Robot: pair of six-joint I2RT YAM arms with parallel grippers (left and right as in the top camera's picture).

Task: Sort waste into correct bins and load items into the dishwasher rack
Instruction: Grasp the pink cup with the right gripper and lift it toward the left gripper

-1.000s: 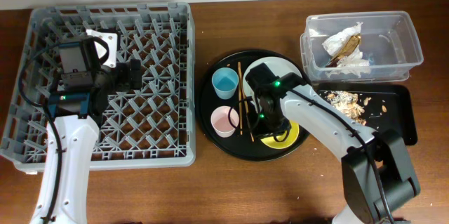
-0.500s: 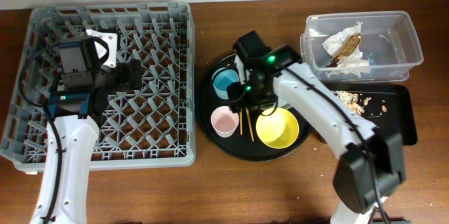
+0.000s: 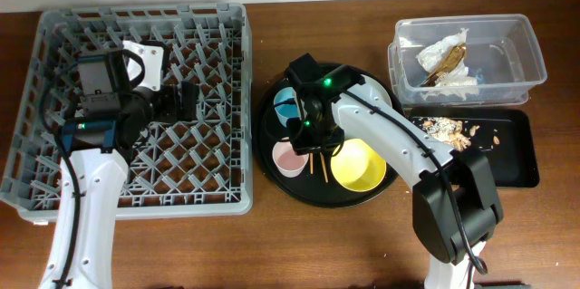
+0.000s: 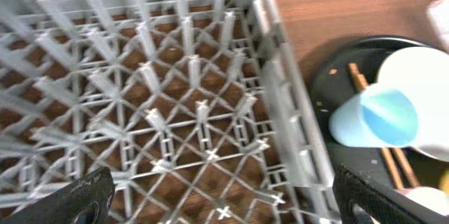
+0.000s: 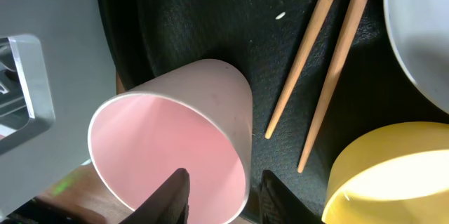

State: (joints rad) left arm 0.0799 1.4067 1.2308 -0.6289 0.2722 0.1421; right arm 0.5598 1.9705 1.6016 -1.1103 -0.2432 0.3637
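Since the pink cup (image 5: 175, 133) stands upright on the round tray (image 5: 189, 20), the right gripper (image 5: 226, 192) straddles its rim, fingers apart. Left of that tray, the left gripper (image 4: 224, 203) hovers spread above the dishwasher rack (image 4: 175, 112).

The dishwasher rack (image 3: 154, 201) is matt grey plastic, the table (image 3: 272, 244) dark grained wood. The pink cup (image 5: 203, 112) is smooth and matt — the yellow bowl (image 5: 393, 175) glossier. The chopsticks (image 5: 303, 62): pale bare wood; round black tray (image 5: 203, 13): finely rough.
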